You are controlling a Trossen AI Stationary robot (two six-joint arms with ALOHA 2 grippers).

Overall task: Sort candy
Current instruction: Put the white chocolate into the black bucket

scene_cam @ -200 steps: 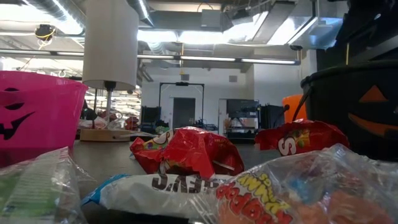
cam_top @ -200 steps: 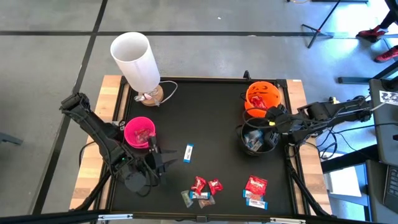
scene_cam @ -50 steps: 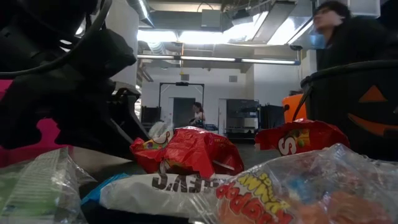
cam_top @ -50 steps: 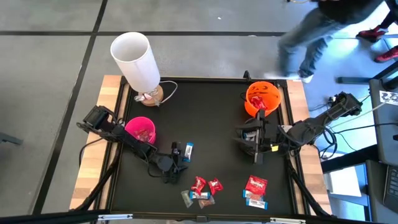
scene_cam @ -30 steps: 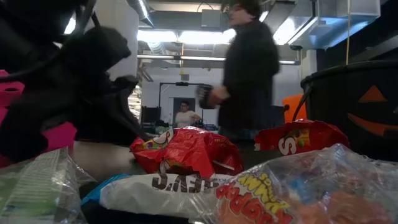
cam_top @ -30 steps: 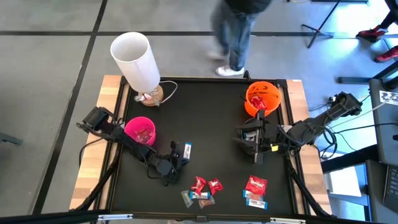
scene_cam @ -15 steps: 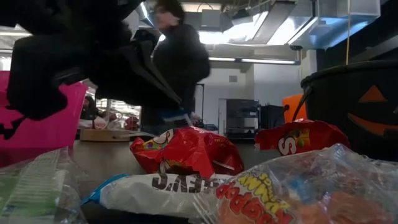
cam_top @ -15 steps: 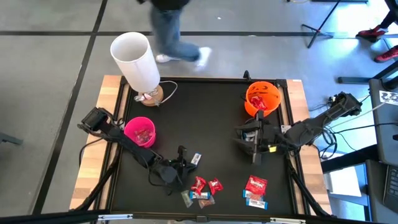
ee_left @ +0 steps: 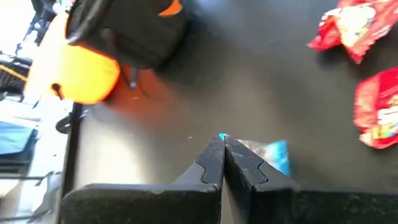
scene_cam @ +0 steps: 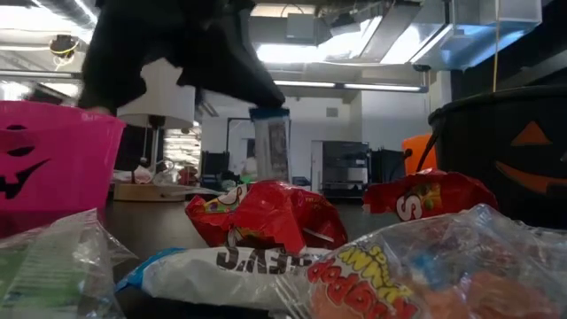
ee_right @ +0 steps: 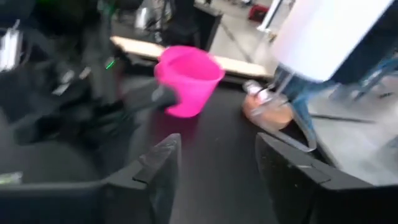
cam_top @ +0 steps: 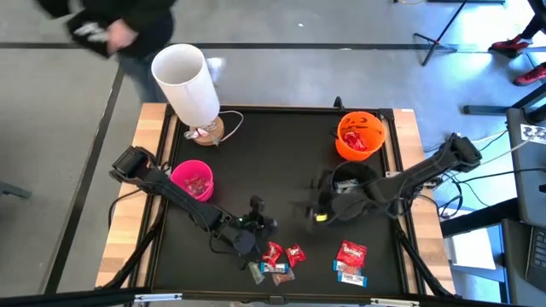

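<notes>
The left gripper (ee_left: 224,149) is closed on a blue-and-white wrapped candy (ee_left: 268,155); in the left wrist view its two dark fingers (ee_left: 211,163) meet at the tips with the wrapper pinched between them. In the low view this candy (scene_cam: 270,142) hangs upright, clear of the black table mat (cam_top: 281,153). In the high view the left gripper (cam_top: 258,223) is over the near centre of the mat, just beside the central candy cluster (cam_top: 277,260) of red and silvery packets.

The right gripper (ee_right: 214,165) is open, with its two fingers (ee_right: 158,165) set well apart. In the high view it (cam_top: 311,206) sits right of the mat's centre, in front of the black bowl (cam_top: 358,183) and pointing toward the left arm.

A second candy group (cam_top: 350,260), one red packet and two blue-and-white packets, lies near the front right of the mat, apart from the central cluster. The pink bowl (cam_top: 192,181) stands at the mat's left side and holds red pieces. The orange bowl (cam_top: 360,136) stands at the far right, just behind the black bowl, also with red contents.

A white lamp (cam_top: 188,85) stands at the far left corner of the table. A person (cam_top: 107,21) is on the floor beyond that corner.
</notes>
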